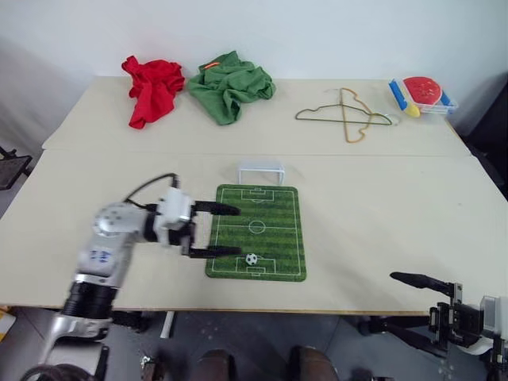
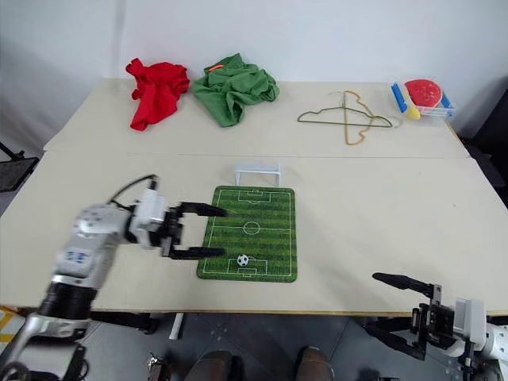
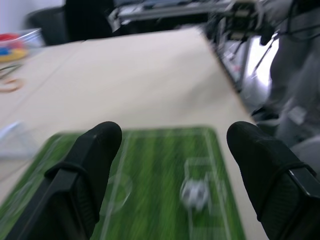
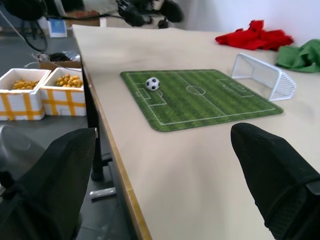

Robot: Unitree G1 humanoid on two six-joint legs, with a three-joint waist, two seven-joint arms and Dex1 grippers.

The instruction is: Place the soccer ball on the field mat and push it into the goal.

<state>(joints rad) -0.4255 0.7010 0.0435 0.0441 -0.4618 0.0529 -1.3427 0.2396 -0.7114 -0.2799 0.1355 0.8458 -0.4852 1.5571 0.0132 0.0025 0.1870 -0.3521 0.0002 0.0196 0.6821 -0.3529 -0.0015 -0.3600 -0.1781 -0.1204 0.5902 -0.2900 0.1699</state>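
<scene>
Soccer ball: I see it on the field mat, end far from the goal.
Left gripper: fingers apart, at mat's left edge, empty.
Right gripper: fingers apart, off the bench edge.

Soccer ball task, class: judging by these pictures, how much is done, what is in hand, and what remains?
Done: the soccer ball lies on the field mat, near the end away from the goal. In hand: nothing is held; the left tool hangs open at the mat's left edge, and the right tool is open off the table's near edge. Left: pushing the ball up the mat into the goal.
</scene>
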